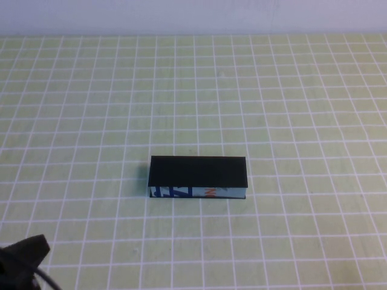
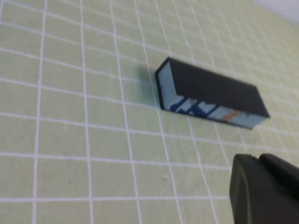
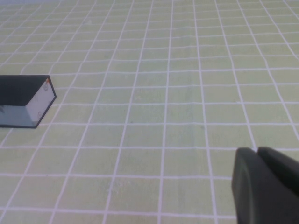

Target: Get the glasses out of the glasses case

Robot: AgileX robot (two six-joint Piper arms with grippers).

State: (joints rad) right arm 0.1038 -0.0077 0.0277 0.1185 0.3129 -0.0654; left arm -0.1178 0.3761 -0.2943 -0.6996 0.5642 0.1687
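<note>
Black glasses case [image 1: 198, 171] shut, well apart from left hand [image 2: 264, 189] and right hand [image 3: 266, 186].

Closed glasses case [image 1: 198, 176] mid-table, green gridded table [image 1: 302, 109], left pincer [image 1: 21, 257] at near-left corner

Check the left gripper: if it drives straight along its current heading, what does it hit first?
Probably the glasses case, lid closed, ahead of the left gripper; only bare table mat lies between. Depth is unclear. The right gripper sits off to the case's side.
</note>
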